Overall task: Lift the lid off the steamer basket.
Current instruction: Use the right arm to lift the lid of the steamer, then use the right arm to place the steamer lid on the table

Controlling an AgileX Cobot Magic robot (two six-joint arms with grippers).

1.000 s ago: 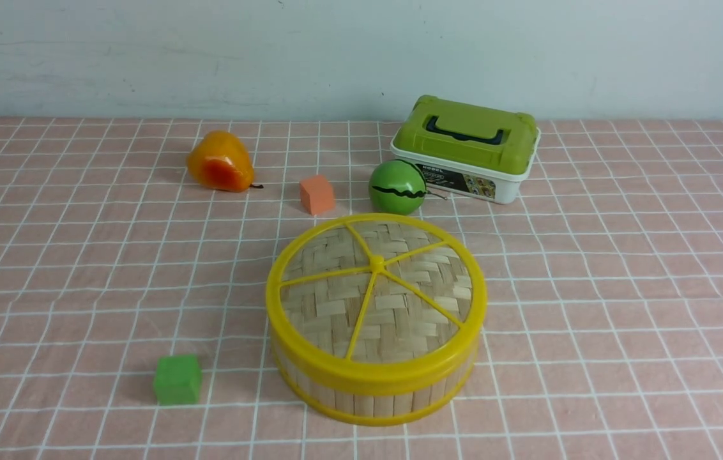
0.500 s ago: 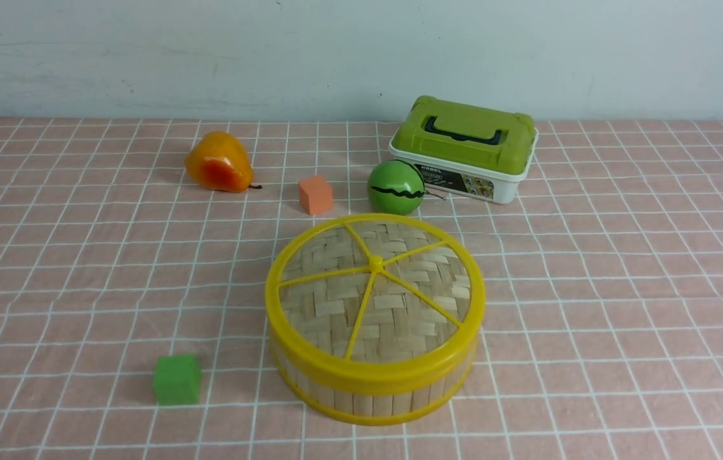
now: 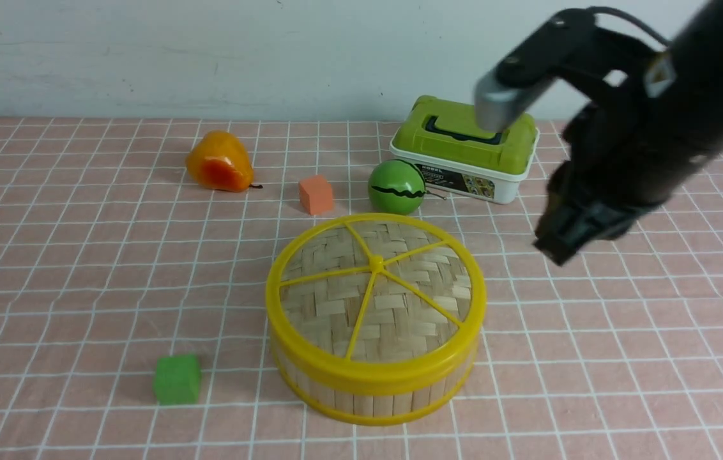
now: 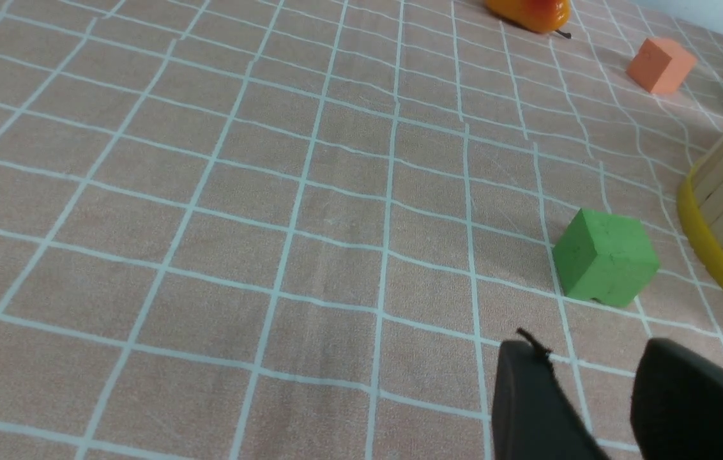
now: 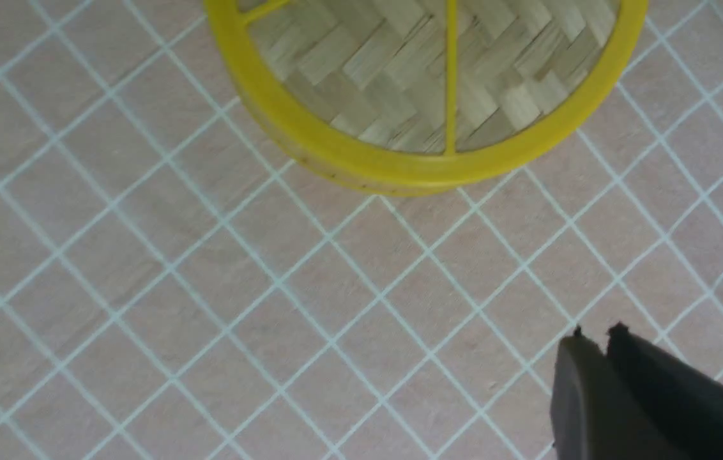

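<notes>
Lid [image 3: 375, 295] of woven bamboo and glossy yellow plastic, matt cloth tablecloth [image 3: 80, 287]

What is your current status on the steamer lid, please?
Grippers: right gripper shut, empty, raised right of the lid; left gripper open near the green cube. Lid seated on the steamer basket, untouched. Nothing between right gripper and lid.

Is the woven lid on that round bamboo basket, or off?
On. The lid sits flat on the steamer basket, yellow rims flush; the right gripper hangs beside it, not touching.
</notes>
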